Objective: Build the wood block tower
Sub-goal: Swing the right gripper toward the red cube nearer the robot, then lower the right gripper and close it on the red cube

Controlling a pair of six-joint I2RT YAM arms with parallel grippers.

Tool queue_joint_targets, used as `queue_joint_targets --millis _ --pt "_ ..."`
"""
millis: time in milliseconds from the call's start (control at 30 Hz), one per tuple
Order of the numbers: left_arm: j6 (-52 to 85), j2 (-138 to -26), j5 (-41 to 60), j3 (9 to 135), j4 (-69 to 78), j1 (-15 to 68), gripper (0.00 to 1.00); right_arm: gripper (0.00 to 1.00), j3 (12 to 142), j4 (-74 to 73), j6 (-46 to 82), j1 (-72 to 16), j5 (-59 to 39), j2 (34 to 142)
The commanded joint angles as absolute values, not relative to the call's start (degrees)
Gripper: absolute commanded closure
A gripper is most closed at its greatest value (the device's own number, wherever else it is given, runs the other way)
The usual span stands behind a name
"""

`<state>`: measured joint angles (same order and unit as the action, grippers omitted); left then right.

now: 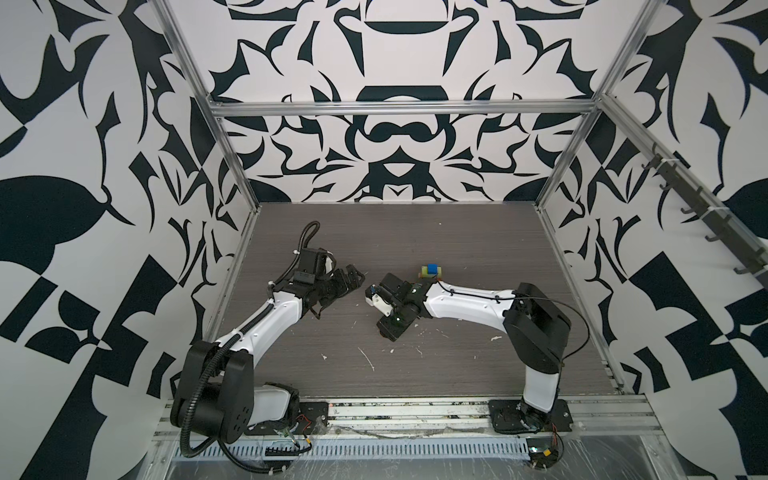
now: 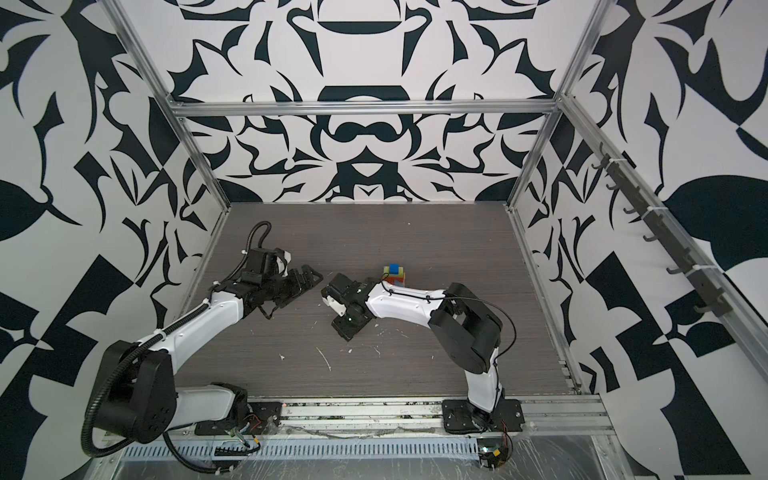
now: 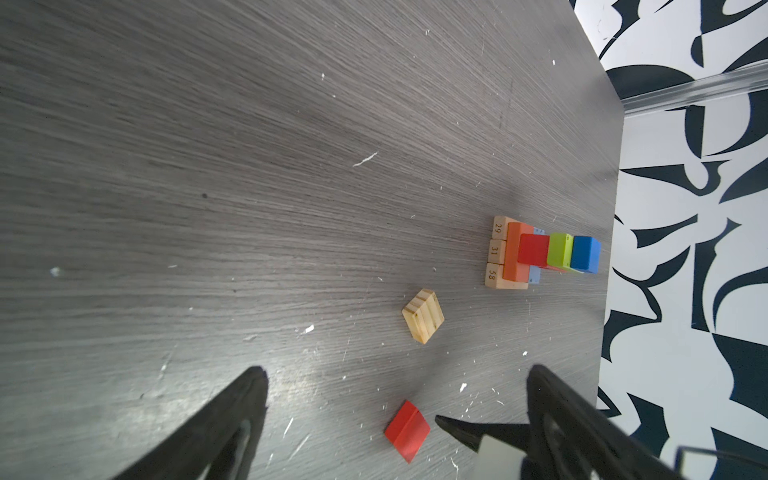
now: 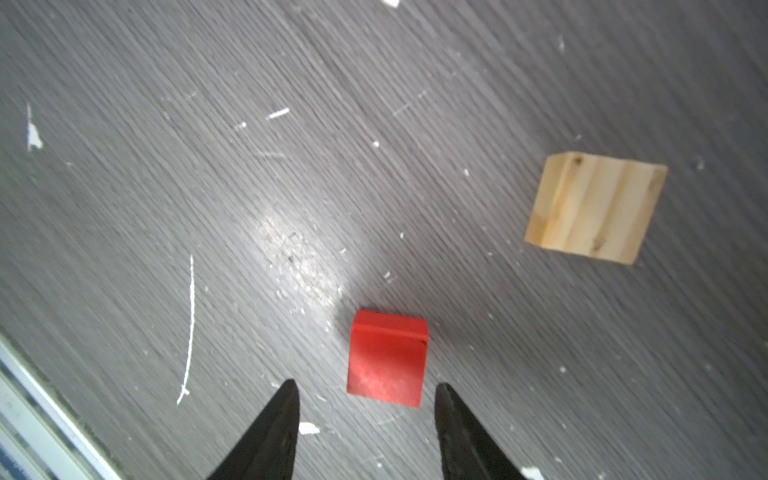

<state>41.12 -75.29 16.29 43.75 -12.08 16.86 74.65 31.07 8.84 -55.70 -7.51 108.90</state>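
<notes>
The wood block tower (image 3: 540, 253) is a stepped pile with tan numbered blocks at the base, then orange, red, lime green and a blue cube; it also shows in both top views (image 1: 430, 270) (image 2: 394, 272). A loose red block (image 4: 387, 357) lies on the table just ahead of my right gripper (image 4: 366, 386), whose jaws stand apart with nothing between them. A loose tan block (image 4: 594, 205) lies further off, between the red block (image 3: 407, 430) and the tower. My left gripper (image 3: 399, 374) hangs wide open and empty left of the red block.
The grey wood-grain table (image 1: 415, 232) is flecked with white scratches. The patterned back wall and a metal frame rail (image 3: 698, 89) stand behind the tower. The two wrists sit close together mid-table (image 1: 365, 286).
</notes>
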Motion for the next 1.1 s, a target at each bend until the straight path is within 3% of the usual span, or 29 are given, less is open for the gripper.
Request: queue_joint_targets --millis 0,433,733,1067 --pt "41.0 -73.48 16.17 42.91 -13.75 16.52 0.0 0.45 76.71 30.24 9.14 -56.33 -5.86 109.63" --pt "40.77 -73.48 16.44 42.56 -13.8 16.34 0.0 0.55 76.47 30.18 9.9 -57.14 -2.64 110.83" --pt "40.95 -73.48 17.03 41.94 -12.95 16.32 0.0 0.71 76.62 30.96 10.24 -57.3 -0.73 110.84" --pt "41.14 -74.4 19.83 41.05 -9.77 16.3 0.0 0.75 78.6 33.84 13.06 -57.2 2.24 108.44"
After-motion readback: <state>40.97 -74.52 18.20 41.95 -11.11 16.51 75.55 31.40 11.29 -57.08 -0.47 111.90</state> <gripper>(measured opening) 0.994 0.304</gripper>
